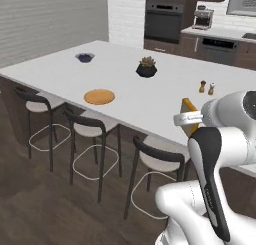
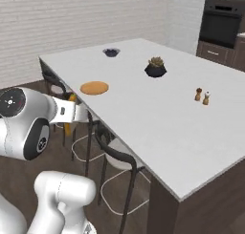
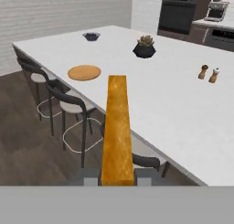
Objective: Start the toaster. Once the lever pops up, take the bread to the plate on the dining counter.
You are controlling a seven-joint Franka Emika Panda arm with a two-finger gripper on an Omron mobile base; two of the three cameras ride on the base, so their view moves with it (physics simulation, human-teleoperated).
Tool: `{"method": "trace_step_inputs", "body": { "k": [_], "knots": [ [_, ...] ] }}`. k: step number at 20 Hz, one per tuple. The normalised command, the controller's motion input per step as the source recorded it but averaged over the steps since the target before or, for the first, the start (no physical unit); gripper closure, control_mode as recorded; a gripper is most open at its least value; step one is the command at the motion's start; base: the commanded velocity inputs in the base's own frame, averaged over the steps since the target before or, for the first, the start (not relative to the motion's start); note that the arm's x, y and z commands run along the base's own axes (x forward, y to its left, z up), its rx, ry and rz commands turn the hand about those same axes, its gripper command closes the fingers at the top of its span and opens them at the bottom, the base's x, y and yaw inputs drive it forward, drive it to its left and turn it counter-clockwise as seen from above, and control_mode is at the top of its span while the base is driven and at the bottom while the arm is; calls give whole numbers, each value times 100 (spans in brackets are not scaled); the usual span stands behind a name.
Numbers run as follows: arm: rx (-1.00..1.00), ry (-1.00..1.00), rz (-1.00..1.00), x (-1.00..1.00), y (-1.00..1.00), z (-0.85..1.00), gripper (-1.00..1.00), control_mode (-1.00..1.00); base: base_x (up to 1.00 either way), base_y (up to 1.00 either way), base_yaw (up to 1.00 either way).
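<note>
Jaws clamped on the edge-on golden-crusted bread slice; carry it level across the white surface, lowering flat onto the round orange-tan plate.

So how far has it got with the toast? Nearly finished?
Well along, it seems. The bread is already out of the toaster, pinched edge-on in the pincer and carried near the chair side of the dining counter. The plate is bare. What's left: reach over and set the slice down on it.
</note>
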Motion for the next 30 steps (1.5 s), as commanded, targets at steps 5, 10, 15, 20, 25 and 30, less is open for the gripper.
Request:
{"method": "trace_step_inputs", "body": {
  "k": [5,10,15,20,25,30],
  "knots": [
    [0,0,0,0,0,0,100,100,7,77,-43],
    [0,0,0,0,0,0,100,100,0,87,-36],
    [0,0,0,0,0,0,100,100,12,93,-34],
    [0,0,0,0,0,0,100,100,28,84,-34],
    [0,0,0,0,0,0,100,100,25,62,-32],
    [0,0,0,0,0,0,100,100,20,50,-36]
  ]
}}
